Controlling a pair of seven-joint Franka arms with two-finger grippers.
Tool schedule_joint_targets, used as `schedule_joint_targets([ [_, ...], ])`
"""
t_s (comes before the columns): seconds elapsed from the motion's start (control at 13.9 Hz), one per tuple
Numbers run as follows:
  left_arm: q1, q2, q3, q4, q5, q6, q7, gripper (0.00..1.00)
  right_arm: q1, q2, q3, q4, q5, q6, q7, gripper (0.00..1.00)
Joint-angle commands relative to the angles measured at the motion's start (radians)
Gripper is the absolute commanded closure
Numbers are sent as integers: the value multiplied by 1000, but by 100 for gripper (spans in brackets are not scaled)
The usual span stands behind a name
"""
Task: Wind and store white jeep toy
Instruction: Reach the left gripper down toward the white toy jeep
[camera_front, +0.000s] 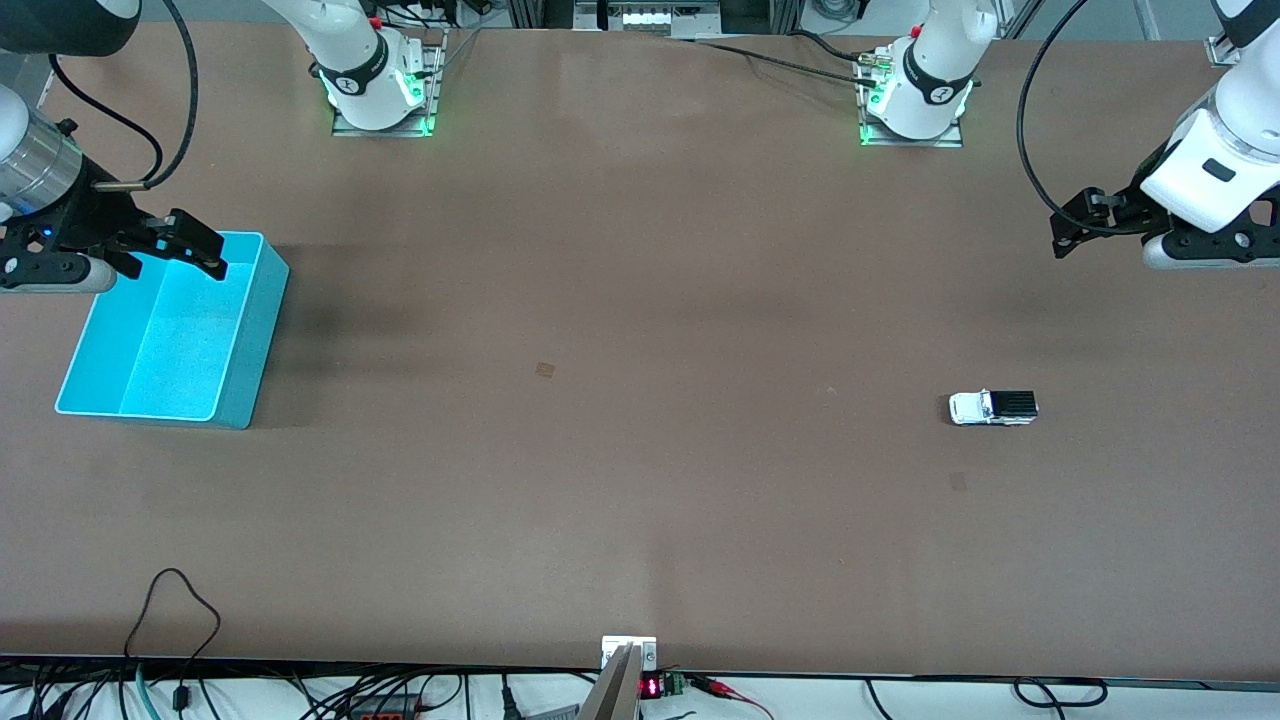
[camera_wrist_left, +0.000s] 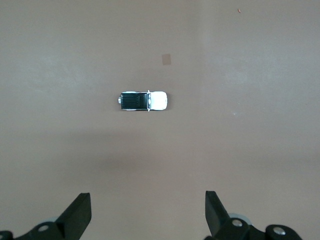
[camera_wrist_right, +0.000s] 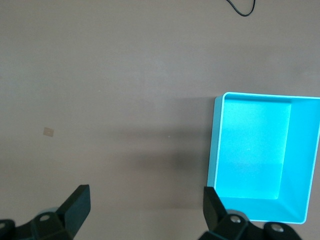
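Left pincer (camera_wrist_left: 147, 212) wide open, empty, right pincer (camera_wrist_right: 146, 210) likewise

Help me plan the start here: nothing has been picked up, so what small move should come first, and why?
Probably bring the left gripper down over the white jeep toy. The toy sits alone on the table toward the left arm's end, and that gripper is open and empty. The right gripper, also open, hangs over the empty turquoise bin at the other end.
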Motion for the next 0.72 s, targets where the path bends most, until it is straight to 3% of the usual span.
schedule_joint_targets([
  [0.0,-3,14,8,31,-13,-23,7,0,3,-6,2,-3,-6,-1,-2,0],
  [0.65,-6,28,8,32,-13,-70,-1,0,3,-6,2,-3,-6,-1,-1,0],
])
